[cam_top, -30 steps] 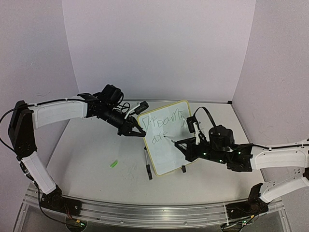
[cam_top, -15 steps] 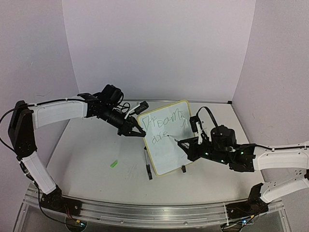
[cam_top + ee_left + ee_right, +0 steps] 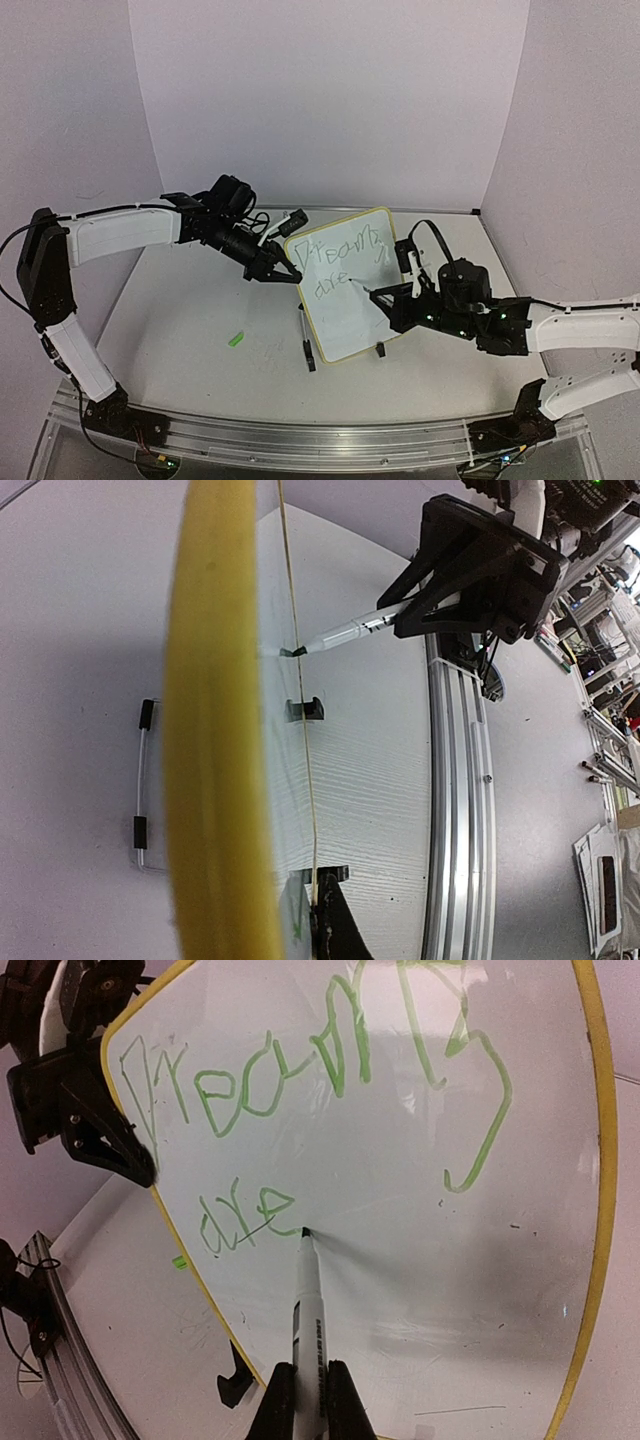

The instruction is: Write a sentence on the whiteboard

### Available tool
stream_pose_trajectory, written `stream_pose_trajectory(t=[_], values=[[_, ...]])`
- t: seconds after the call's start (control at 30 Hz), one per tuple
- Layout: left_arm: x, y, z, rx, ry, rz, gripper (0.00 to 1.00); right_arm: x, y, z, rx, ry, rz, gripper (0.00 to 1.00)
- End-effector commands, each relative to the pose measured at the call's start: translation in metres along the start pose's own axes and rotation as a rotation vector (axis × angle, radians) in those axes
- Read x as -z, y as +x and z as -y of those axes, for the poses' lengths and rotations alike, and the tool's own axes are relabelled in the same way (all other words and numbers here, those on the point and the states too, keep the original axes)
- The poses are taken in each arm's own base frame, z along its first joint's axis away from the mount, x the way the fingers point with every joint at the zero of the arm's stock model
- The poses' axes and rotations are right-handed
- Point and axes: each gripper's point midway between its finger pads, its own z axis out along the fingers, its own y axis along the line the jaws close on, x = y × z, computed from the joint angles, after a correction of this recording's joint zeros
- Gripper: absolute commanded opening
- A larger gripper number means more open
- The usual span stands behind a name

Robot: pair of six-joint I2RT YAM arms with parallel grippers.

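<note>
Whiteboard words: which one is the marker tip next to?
The lower word, "are"; the marker tip sits just right of its final letter. "Dreams" runs above, along the top.

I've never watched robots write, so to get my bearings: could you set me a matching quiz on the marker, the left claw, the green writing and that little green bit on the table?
Things:
1. marker
2. left claw
3. green writing
4. small green piece

Places or states:
A. lies loose on the table, left of the whiteboard
B. clamped on the whiteboard's yellow edge
C. held by the right claw, tip on the board after "are"
D. fills two lines, "Dreams" over "are"

Pairs: 1-C, 2-B, 3-D, 4-A
</note>
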Motion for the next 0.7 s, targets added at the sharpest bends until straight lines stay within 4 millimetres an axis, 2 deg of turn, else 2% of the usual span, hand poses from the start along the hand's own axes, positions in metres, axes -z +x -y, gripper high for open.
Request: stream_pose_trajectory(t=[0.0, 0.1, 0.27, 0.47, 0.67], values=[[-0.011, 0.032, -0.007, 0.037, -0.03, -0.113, 0.0, 0.009, -0.018, -0.006, 0.014, -0.026, 0.038, 0.0], [-0.01, 0.031, -0.007, 0.036, -0.036, -0.119, 0.0, 0.021, -0.024, -0.016, 0.017, -0.072, 0.029, 0.0], [-0.009, 0.03, -0.007, 0.032, -0.04, -0.118, 0.0, 0.034, -0.015, -0.038, 0.02, -0.198, -0.05, 0.0], [-0.008, 0.027, -0.003, 0.034, -0.024, -0.112, 0.0, 0.027, 0.023, -0.046, 0.03, -0.265, -0.208, 0.0], [-0.008, 0.028, -0.004, 0.037, -0.022, -0.115, 0.0, 0.016, 0.038, -0.059, 0.074, -0.331, -0.276, 0.0]])
